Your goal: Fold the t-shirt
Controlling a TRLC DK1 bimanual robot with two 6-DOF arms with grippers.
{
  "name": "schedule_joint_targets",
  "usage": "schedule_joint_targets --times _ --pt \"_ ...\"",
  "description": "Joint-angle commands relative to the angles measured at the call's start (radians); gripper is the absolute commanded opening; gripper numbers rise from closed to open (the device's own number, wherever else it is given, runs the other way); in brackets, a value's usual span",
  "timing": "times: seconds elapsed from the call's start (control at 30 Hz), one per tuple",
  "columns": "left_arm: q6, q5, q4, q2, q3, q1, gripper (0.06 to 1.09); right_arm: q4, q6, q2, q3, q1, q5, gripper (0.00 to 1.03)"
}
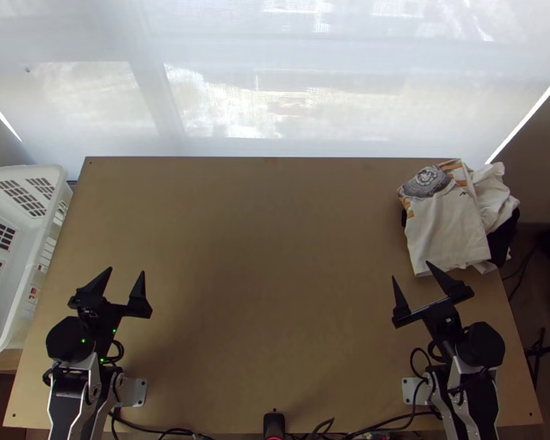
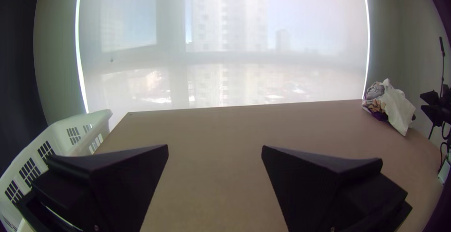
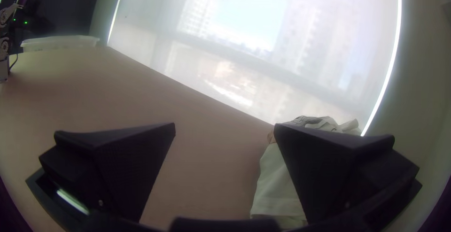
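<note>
Left gripper (image 1: pixel 127 270): held over near-left part of light wooden table (image 1: pixel 275 293), fingers spread wide – nothing gripped
Right gripper (image 1: pixel 411 270): fingers also wide apart, nothing gripped; tips seen nr shirt's near edge, contact can't be told
Shirt: off-white t-shirt w/ grey & orange print (image 1: pixel 440 227), loosely folded, laid at table's far-right corner – atop black cloth (image 1: pixel 504 235), w/ rumpled white cloth (image 1: pixel 493 194) alongside
Basket: white plastic basket (image 1: pixel 53 171), set by table's left edge

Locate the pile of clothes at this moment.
In the top view, the pile of clothes lies at the far right corner of the table, just beyond the right gripper.
</note>
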Motion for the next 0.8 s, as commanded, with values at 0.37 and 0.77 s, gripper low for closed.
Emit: schedule_joint_targets --times 0.37,0.77 --pt "0.005 0.000 -0.012 -0.031 -0.054 0.006 1.03 -0.138 -0.028 -0.001 -0.015 0.064 0.000 0.98" --pt "0.005 0.000 -0.012 -0.033 -0.054 0.006 1.03 -0.138 -0.028 -0.001 -0.015 0.062 0.000 0.98"
